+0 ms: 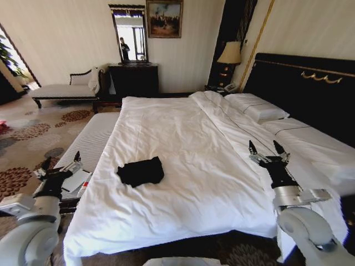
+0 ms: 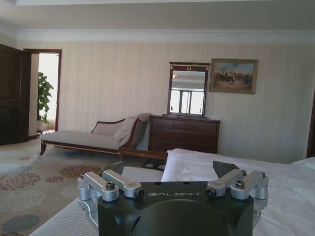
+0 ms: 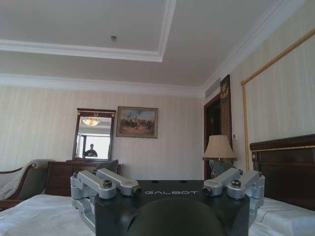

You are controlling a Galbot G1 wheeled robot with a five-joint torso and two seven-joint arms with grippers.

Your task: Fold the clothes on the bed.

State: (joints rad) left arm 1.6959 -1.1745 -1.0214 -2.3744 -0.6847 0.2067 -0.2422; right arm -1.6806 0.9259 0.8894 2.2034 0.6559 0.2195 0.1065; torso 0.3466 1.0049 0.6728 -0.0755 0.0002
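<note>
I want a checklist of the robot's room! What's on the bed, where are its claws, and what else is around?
Surface: bed, white duvet a bit wrinkled.
Job's things: black T-shirt lying bunched up on the duvet, near the foot end, touched by neither claw.
Clutter: pillows by the dark headboard; a pale bench beside the bed.
Grippers: left claw open, raised over the bench; right claw open, raised over the bed's right side.
Cables: nothing seen.
Surroundings: patterned carpet, chaise, dresser with mirror, painting, lamp.
</note>
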